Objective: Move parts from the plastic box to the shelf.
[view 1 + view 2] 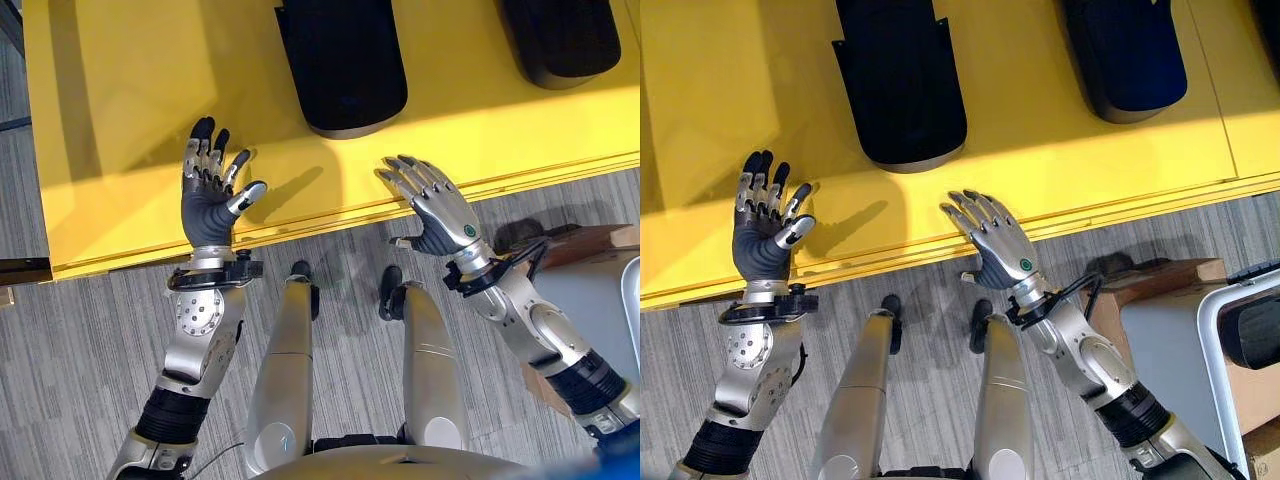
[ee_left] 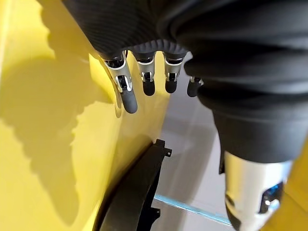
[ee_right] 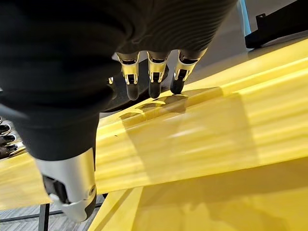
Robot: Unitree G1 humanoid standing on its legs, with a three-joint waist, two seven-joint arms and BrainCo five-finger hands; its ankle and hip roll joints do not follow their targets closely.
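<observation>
Figure: my two hands raised over the near edge of the yellow shelf [image 1: 120,90], seen from my head.

Left hand [image 1: 207,205]: held on edge, palm inward, above the shelf's near edge, to the left of the nearer black part [image 1: 345,65]. My fingers [image 1: 205,150] are spread and nearly straight, the thumb standing out to the side. They hold nothing. In the left wrist view the fingers [image 2: 126,91] hang loosely extended over the yellow surface, apart from it, with the dark edge of a part [image 2: 137,192] lying on the shelf beyond them.

Right hand [image 1: 1002,245]: back upward, over the same near edge, below and to the right of the nearer part. My fingers [image 1: 970,210] are stretched out toward the shelf, slightly fanned, and empty. In the right wrist view the fingers [image 3: 154,79] are straight above the shelf's ridged edge.

Parts: two black moulded parts lie flat on the shelf. The nearer part lies between my hands and further in; the second part [image 1: 560,35] lies to its right, well apart from it.

Floor [image 1: 80,350]: grey carpet, on the near side of the shelf. A brown box [image 1: 1160,280] stands on it to the right of my right arm.
</observation>
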